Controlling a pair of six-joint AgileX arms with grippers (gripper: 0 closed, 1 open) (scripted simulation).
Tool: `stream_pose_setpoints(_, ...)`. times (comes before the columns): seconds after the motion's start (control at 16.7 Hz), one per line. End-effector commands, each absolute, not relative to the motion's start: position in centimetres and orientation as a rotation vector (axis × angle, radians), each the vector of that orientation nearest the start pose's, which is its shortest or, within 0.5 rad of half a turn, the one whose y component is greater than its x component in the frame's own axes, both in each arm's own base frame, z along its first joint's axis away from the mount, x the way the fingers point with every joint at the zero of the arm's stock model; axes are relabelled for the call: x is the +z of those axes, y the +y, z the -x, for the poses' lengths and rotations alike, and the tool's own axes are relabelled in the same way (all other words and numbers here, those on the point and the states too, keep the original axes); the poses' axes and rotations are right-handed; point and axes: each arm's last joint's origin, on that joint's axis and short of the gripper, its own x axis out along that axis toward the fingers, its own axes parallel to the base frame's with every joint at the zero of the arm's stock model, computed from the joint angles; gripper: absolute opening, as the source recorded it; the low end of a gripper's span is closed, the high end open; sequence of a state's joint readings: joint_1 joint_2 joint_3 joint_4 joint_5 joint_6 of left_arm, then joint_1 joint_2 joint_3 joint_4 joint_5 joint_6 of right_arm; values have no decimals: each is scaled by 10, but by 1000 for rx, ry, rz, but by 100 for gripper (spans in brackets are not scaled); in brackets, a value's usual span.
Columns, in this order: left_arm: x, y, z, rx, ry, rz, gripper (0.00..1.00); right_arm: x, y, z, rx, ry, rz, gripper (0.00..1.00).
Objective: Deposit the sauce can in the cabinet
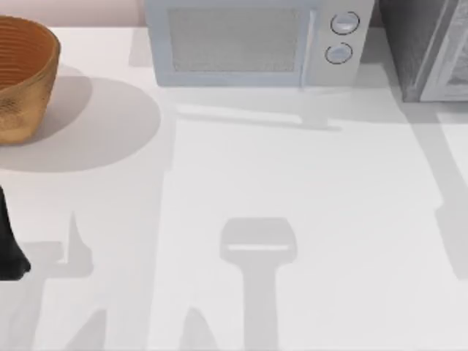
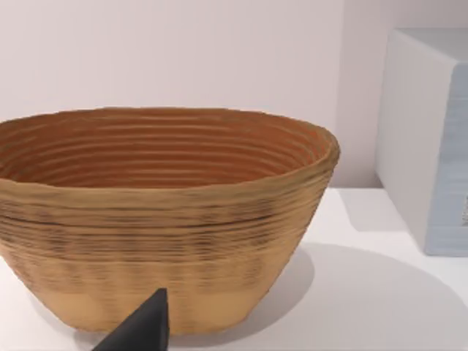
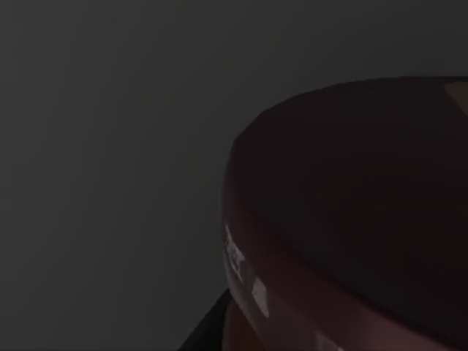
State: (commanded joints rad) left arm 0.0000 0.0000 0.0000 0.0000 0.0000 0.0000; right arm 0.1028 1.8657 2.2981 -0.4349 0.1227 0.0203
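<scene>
Top view: the bench [image 1: 307, 219] carries a woven basket [image 1: 22, 73] at far left, a light grey microwave [image 1: 248, 40] at the back centre, and the dark speckled cabinet [image 1: 409, 44] at the back right corner, its paler door panel angled at the frame edge. Arm shadows fall across the bare surface.

Left arm parked at the left edge of the bench, a dark part of it showing near the front. From its wrist camera the left gripper [image 2: 142, 329] shows as one dark fingertip, pointed at the basket just ahead; whether it is open cannot be told.

Right wrist view is dark. A rounded maroon-brown top with a curved rim sits very close to the lens, most likely the sauce can [image 3: 351, 219], with dim grey surround that may be the cabinet interior. Whether the right gripper holds the can cannot be told.

Progress, as a judgement: the can appears to be off the open bench and at or inside the cabinet. What is left is probably release and withdrawal of the right arm.
</scene>
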Motion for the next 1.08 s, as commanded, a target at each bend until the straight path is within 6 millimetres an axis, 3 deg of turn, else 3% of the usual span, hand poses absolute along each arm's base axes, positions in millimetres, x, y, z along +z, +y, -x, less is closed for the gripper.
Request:
stream_pose_setpoints(0.72,160,-1,-106,0,0,0,100,510,45,-396,1,1,-5,98)
stream_pose_setpoints(1.08,160,-1,-106,0,0,0,100,510,45,-396,1,1,-5,100)
